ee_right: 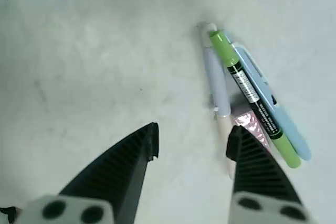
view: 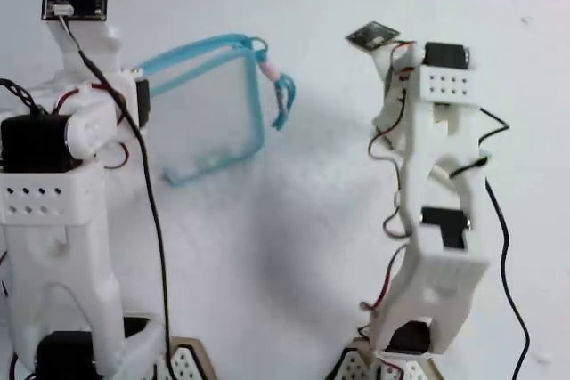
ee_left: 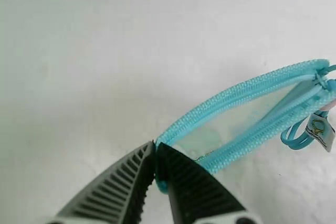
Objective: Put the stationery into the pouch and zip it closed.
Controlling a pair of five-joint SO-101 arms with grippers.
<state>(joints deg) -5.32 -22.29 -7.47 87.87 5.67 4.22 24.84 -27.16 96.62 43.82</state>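
A clear pouch [view: 209,113] with a light blue zipper lies at the back left of the table, its mouth gaping open. My left gripper [ee_left: 155,153] is shut on the near end of the pouch [ee_left: 247,116] zipper edge; the slider [ee_left: 320,76] and a pink tag sit at the far end. My right gripper [ee_right: 193,137] is open just above the table. Beside it lies a bundle of pens: a green marker [ee_right: 252,95], a grey pen [ee_right: 216,72] and a light blue pen [ee_right: 275,108]. One fingertip [ee_right: 239,137] overlaps the pens' near ends.
A blue strap [view: 283,100] trails from the pouch's far corner. The left arm [view: 62,175] and right arm [view: 436,157] stand along the front, with cables hanging off both. The pouch lies on the white table [view: 294,220] between them.
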